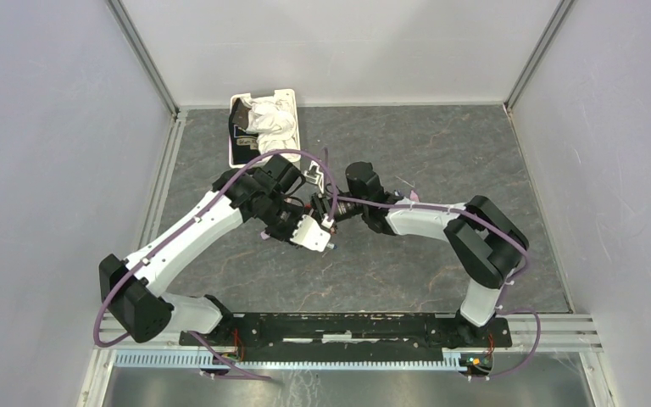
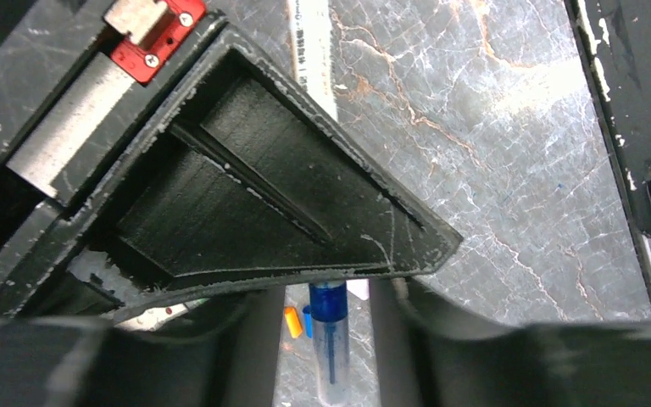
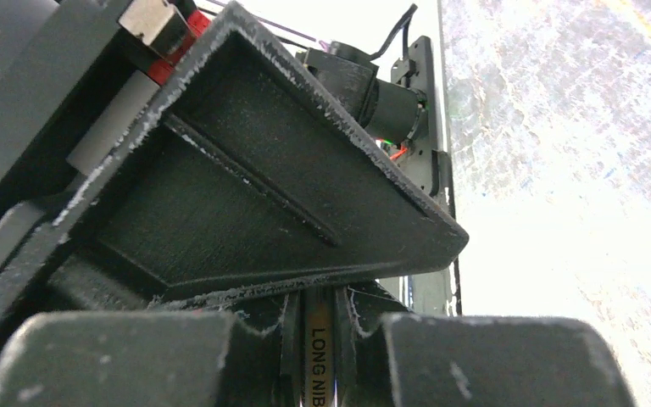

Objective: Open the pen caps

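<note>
In the left wrist view my left gripper [image 2: 329,339] stands open around a clear tube with a blue end [image 2: 331,305], which touches neither pad. I cannot tell whether that piece is a cap or the pen's tip. Beneath it, an orange pen cap [image 2: 293,322] and a blue pen cap [image 2: 307,320] lie side by side on the table. My right gripper [image 3: 316,339] is shut on a pen barrel [image 3: 318,360] printed "LONG NIB". Seen from above, the left gripper [image 1: 331,242] and right gripper [image 1: 329,212] meet tip to tip at mid-table.
A white slotted basket [image 1: 292,100] holding white cloth stands at the back left, just behind the left arm. The right gripper holds the white pen barrel [image 2: 309,51] above the marbled grey table beyond the left gripper. Grey walls close in the table on three sides.
</note>
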`<action>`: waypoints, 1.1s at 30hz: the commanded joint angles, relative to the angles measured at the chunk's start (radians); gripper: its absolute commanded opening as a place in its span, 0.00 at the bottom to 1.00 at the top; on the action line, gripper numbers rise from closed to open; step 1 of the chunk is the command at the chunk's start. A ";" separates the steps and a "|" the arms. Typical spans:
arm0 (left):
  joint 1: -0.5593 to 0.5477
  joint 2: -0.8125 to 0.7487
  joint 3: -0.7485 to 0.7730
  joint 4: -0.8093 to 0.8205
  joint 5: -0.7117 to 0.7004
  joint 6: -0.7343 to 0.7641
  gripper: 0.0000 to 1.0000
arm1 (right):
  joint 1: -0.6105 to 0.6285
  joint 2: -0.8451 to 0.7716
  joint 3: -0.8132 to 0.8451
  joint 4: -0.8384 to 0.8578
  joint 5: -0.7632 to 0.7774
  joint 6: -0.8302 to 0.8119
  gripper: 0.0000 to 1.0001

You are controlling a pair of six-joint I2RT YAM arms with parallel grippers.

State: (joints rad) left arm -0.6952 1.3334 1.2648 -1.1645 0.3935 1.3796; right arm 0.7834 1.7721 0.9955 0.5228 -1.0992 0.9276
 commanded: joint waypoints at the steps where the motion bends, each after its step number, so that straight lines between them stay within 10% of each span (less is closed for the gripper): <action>1: -0.012 -0.016 0.009 0.053 0.046 -0.047 0.39 | 0.004 0.047 0.075 0.253 0.010 0.162 0.00; 5: -0.012 -0.005 0.031 0.065 0.065 -0.070 0.06 | 0.004 0.130 0.162 0.368 0.029 0.271 0.00; 12: -0.010 0.008 0.059 0.069 0.048 -0.043 0.02 | 0.009 0.259 0.313 0.377 -0.026 0.318 0.00; 17: 0.009 0.044 0.083 0.026 -0.038 0.039 0.02 | 0.002 0.280 0.431 -0.215 -0.021 -0.131 0.00; 19: 0.353 0.025 0.094 -0.004 -0.118 0.248 0.02 | 0.017 -0.012 0.031 -0.854 0.138 -0.731 0.00; 21: 0.789 0.069 0.083 -0.084 -0.028 0.577 0.02 | -0.088 -0.441 -0.719 0.051 0.130 -0.088 0.00; 22: 0.673 0.090 0.103 -0.113 -0.047 0.452 0.02 | -0.130 -0.409 -0.722 0.258 0.076 0.032 0.00; 25: 0.333 0.023 0.049 0.072 -0.083 0.190 0.02 | -0.043 -0.281 -0.308 -0.443 0.060 -0.455 0.00; 29: 0.280 0.019 0.064 0.048 -0.118 0.183 0.02 | -0.072 -0.306 -0.443 -0.148 0.010 -0.246 0.00; 33: 0.201 -0.009 0.031 0.079 -0.180 0.158 0.02 | -0.071 -0.249 -0.365 -0.266 0.015 -0.332 0.00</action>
State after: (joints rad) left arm -0.5282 1.3991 1.2938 -1.1336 0.6735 1.5864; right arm 0.7235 1.4750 0.6788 0.5880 -0.8276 0.6479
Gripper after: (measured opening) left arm 0.178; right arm 0.164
